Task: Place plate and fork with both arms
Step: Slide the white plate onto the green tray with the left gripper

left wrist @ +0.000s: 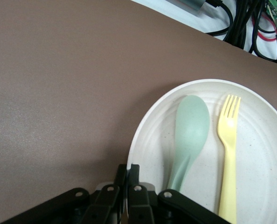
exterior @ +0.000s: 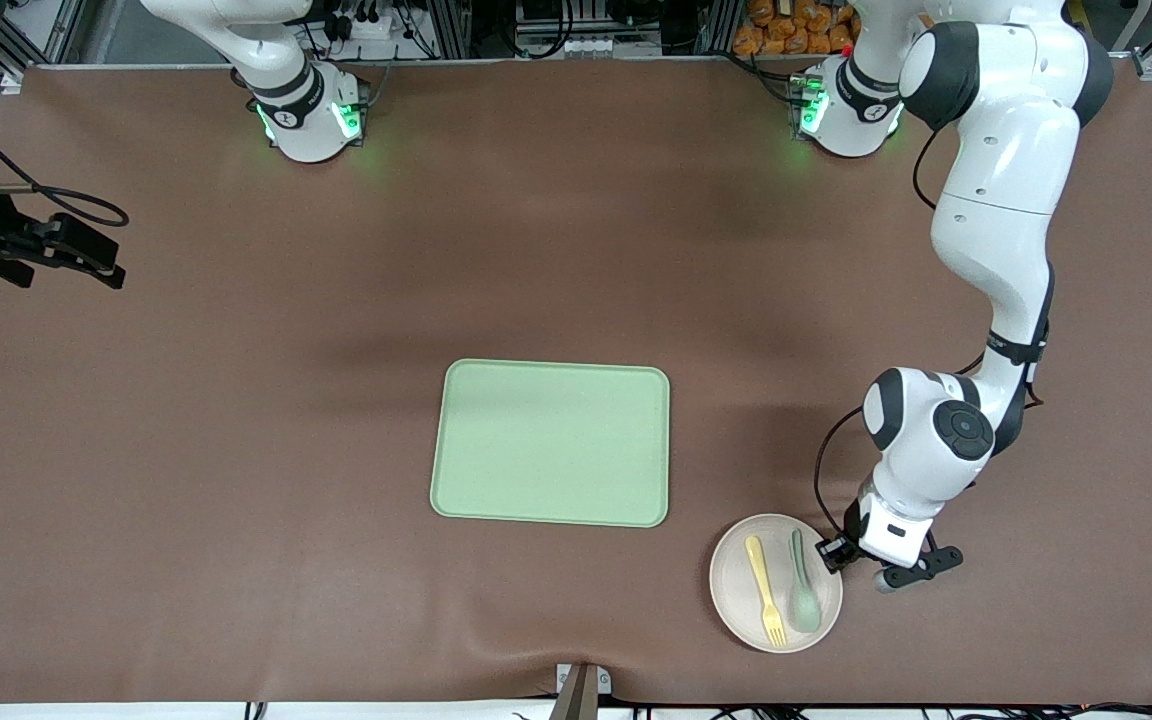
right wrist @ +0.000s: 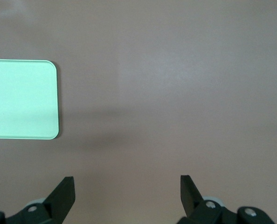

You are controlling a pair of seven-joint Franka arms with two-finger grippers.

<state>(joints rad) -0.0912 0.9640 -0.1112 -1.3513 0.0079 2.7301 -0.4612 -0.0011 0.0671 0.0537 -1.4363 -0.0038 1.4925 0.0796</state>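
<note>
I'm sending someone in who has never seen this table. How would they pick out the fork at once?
Start from the green tray mid-table, then look toward the left arm's end and nearer the front camera to the round off-white plate, whose rim the left gripper pinches. Two utensils lie side by side on it. The fork is the pale yellow one with tines; the spoon is pale green.
</note>
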